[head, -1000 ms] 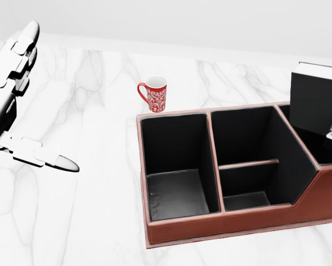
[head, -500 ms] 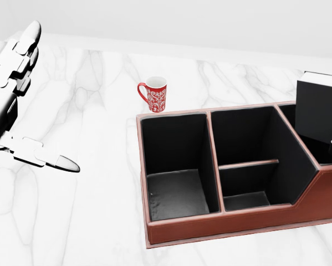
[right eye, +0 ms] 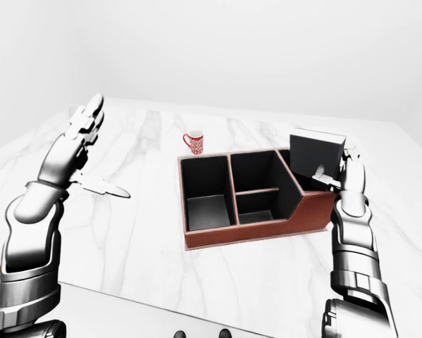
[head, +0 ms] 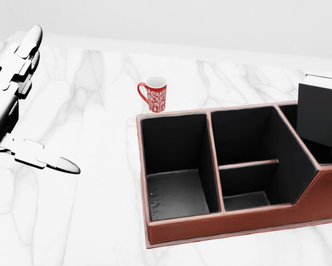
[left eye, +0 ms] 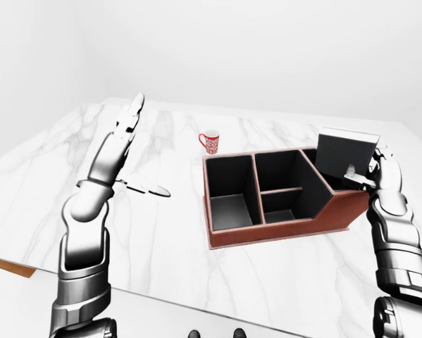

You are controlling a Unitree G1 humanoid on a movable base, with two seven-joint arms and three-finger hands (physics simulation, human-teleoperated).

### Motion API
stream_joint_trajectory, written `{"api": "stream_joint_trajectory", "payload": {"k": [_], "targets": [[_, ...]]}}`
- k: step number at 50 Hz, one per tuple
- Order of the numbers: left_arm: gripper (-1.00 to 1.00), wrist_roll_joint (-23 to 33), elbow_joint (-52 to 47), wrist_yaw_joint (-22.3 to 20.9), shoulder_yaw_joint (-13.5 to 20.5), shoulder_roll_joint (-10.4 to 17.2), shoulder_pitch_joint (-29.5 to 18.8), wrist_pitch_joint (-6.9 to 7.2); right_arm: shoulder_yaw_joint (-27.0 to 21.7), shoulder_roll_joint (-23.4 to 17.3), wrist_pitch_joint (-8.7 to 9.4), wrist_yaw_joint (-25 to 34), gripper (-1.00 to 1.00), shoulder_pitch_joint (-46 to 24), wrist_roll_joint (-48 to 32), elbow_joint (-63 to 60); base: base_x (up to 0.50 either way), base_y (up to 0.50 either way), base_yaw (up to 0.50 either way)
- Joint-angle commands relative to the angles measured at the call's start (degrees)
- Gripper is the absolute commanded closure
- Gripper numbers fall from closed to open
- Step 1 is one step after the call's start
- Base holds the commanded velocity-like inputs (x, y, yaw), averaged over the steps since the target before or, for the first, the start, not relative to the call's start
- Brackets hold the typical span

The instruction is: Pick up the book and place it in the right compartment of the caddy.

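Note:
The black book (left eye: 344, 153) with white page edges stands upright in the right compartment of the reddish-brown caddy (head: 232, 224), its top still above the rim. My right hand (left eye: 369, 169) holds it at the caddy's right end, with the thumb on the cover and the fingers behind. The caddy's left and middle compartments hold nothing; the middle one has a cross divider. My left hand (left eye: 147, 148) hangs open over the marble table (head: 88, 210), far to the left of the caddy, fingers spread and pointing up.
A red-and-white patterned mug (head: 154, 94) stands just beyond the caddy's upper left corner in the head view. The table's near edge (left eye: 126, 289) runs along the bottom of the eye views, with a brown strip (left eye: 6, 266) below it at left.
The book has sunk lower into the right compartment and shifted slightly right with my right hand. The left hand has barely moved.

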Motion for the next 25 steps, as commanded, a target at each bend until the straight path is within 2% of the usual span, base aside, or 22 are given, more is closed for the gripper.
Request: {"api": "stream_joint_trajectory", "payload": {"k": [1, 6, 7, 8, 25], "targets": [[-1.00, -1.4, -0.1, 0.5, 0.5, -0.4, 0.0, 0.00, -0.9, -0.3, 0.00, -0.5, 1.00, -0.6, 2.0, -1.3, 0.00, 0.00, 0.00], [-1.00, -1.4, -0.1, 0.4, 0.5, -0.3, -0.1, 0.00, -0.8, -0.3, 0.00, 0.0, 0.98, -0.6, 2.1, -1.2, 0.00, 0.00, 0.00], [-1.00, -1.4, -0.1, 0.3, 0.5, -0.3, -0.1, 0.00, -0.8, -0.3, 0.00, 0.2, 0.45, -0.5, 2.2, -1.2, 0.00, 0.00, 0.00], [-1.00, -1.4, -0.2, 0.3, 0.5, -0.3, -0.1, 0.00, -0.7, -0.2, 0.00, 0.6, -1.00, -0.6, 2.5, -1.2, 0.00, 0.00, 0.00], [-1.00, -1.3, -1.0, 0.0, 0.5, -0.2, -0.4, 0.00, -0.9, -0.4, 0.00, 0.5, -1.00, -0.6, 2.3, -1.5, 0.00, 0.00, 0.00]]}}
